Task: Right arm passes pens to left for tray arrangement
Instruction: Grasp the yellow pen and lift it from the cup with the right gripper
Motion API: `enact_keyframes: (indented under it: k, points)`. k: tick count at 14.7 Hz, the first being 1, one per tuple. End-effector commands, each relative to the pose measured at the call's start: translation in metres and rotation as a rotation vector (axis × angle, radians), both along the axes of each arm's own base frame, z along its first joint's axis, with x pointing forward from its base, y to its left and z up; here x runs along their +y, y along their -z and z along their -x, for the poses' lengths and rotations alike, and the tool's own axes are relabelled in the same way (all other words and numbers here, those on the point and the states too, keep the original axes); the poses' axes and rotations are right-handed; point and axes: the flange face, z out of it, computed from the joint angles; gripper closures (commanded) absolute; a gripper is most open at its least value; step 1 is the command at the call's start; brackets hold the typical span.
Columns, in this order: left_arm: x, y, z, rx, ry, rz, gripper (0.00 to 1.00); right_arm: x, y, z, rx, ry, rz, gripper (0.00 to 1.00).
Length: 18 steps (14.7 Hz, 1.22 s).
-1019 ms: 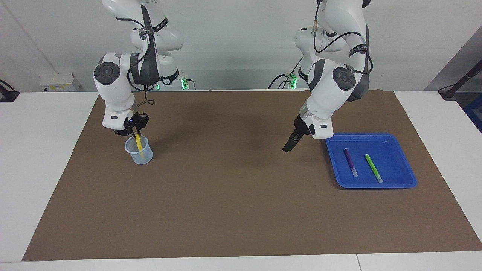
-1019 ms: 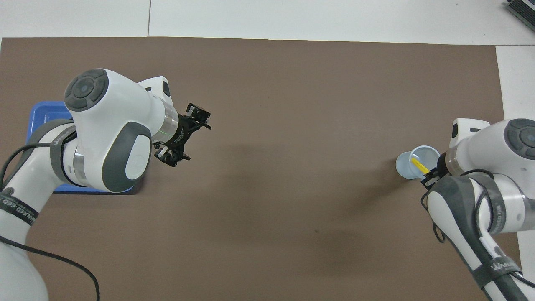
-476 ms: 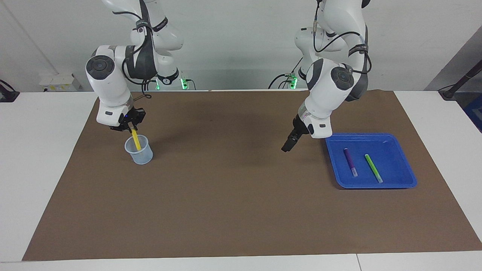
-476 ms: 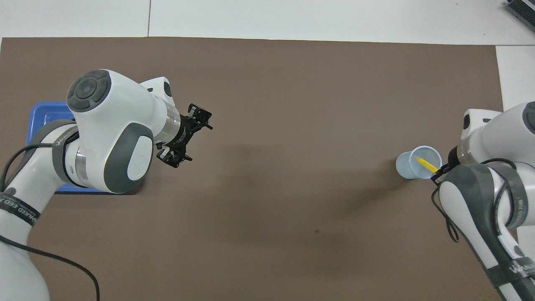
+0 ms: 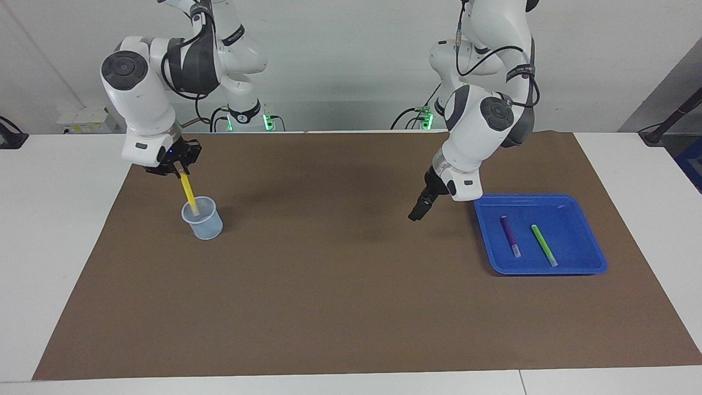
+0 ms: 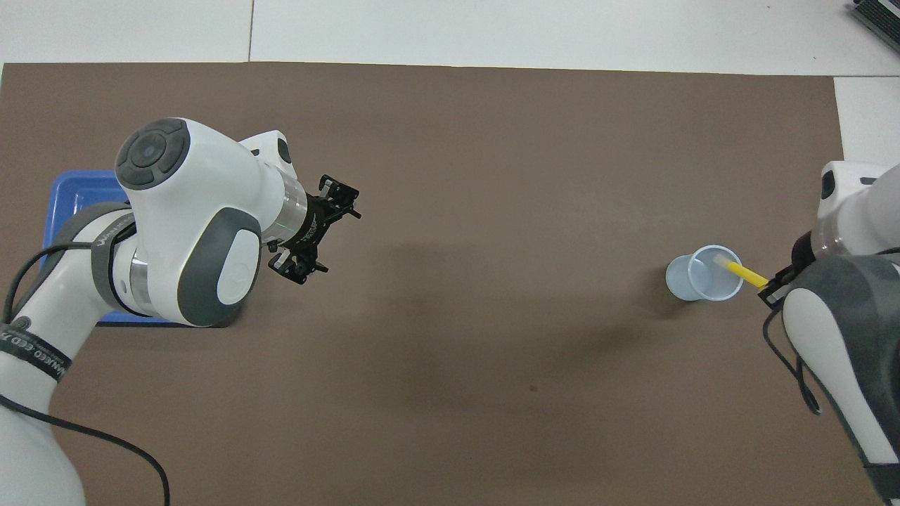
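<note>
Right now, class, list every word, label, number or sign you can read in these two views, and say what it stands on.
White lettering on the black strap around the left arm: too blurred to read.
White lettering on the dark band around the right arm: too small to read.
Tray and cup: no text shows.

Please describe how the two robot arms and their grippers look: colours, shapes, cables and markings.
Both arms are glossy white with rounded segments, dark grey joint caps and grey bands with white lettering; black cables run along them. The right gripper is wide, black, of linkage bars, under a silver wrist ring, with a small blue light. The left gripper is slim and black under a white wrist block.
</note>
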Motion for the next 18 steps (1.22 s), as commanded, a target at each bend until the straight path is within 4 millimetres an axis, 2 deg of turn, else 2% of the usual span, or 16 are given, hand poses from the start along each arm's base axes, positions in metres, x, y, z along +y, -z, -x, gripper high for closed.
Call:
enact_keyframes:
  k: [1, 5, 9, 12, 17, 18]
  points:
    - [-0.002, -0.007, 0.005, 0.013, -0.057, 0.022, 0.00, -0.001, -0.027, 0.001, 0.003, -0.015, 0.003, 1.00]
    - [-0.013, -0.011, 0.008, 0.027, -0.103, 0.061, 0.00, 0.010, -0.060, 0.006, -0.017, 0.016, -0.121, 1.00]
    - [-0.019, -0.014, 0.008, 0.038, -0.182, 0.079, 0.00, 0.030, -0.063, 0.006, -0.021, 0.038, -0.272, 1.00]
    - [-0.022, -0.018, 0.006, 0.068, -0.284, 0.122, 0.00, 0.054, -0.064, 0.006, -0.024, 0.039, -0.377, 1.00]
    - [-0.034, -0.041, 0.006, 0.140, -0.466, 0.203, 0.00, 0.078, -0.068, 0.008, -0.028, 0.055, -0.505, 1.00]
    - [-0.042, -0.044, 0.009, 0.150, -0.484, 0.207, 0.00, 0.081, -0.067, 0.008, -0.023, 0.060, -0.529, 1.00]
